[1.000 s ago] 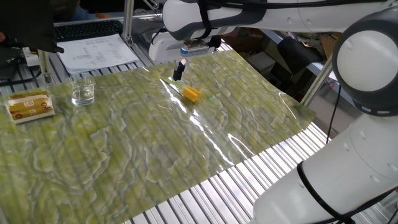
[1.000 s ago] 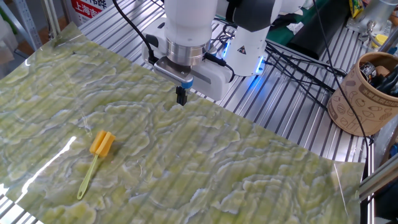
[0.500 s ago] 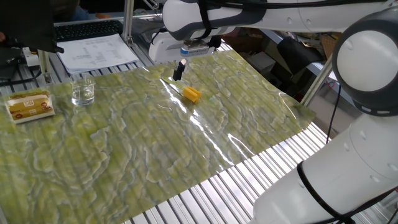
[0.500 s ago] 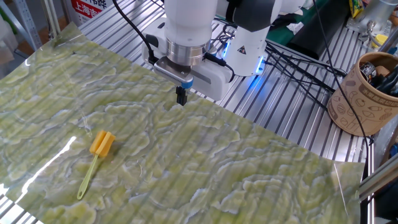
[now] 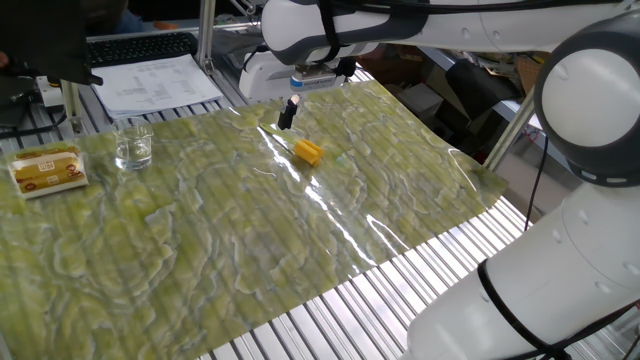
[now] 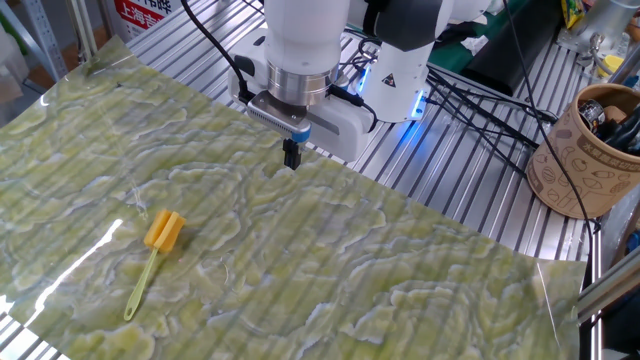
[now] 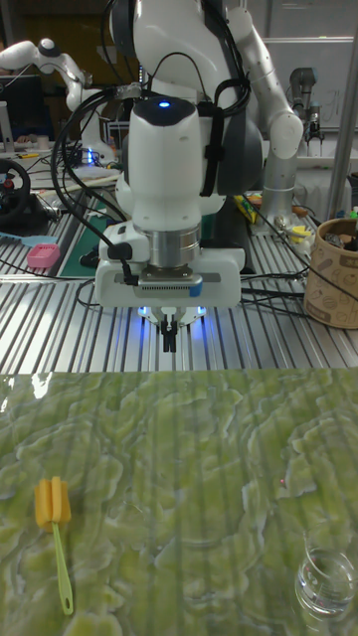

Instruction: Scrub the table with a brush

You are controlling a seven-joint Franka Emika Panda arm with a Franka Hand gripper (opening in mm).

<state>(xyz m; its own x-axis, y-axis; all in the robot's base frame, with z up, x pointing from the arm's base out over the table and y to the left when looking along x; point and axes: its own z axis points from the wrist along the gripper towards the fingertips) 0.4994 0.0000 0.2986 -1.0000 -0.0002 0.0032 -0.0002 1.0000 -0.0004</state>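
Note:
The brush lies flat on the table's green-yellow marbled sheet (image 6: 330, 270), its yellow-orange head (image 6: 165, 231) toward the robot and its pale handle (image 6: 140, 287) pointing away. It also shows as a small yellow block (image 5: 309, 151) in one fixed view and at the left (image 7: 52, 504) in the tall view. My gripper (image 6: 292, 155) hangs above the sheet's edge near the robot base, well apart from the brush. Its black fingers are pressed together with nothing between them, as also seen on the gripper (image 5: 288, 112) and the gripper (image 7: 170, 338).
A clear glass (image 5: 133, 146) and a yellow-labelled packet (image 5: 46, 170) stand on the sheet's far side from the brush. A brown paper cup of tools (image 6: 585, 150) and cables (image 6: 480, 100) lie beside the robot base. Bare metal slats (image 5: 400, 300) border the sheet.

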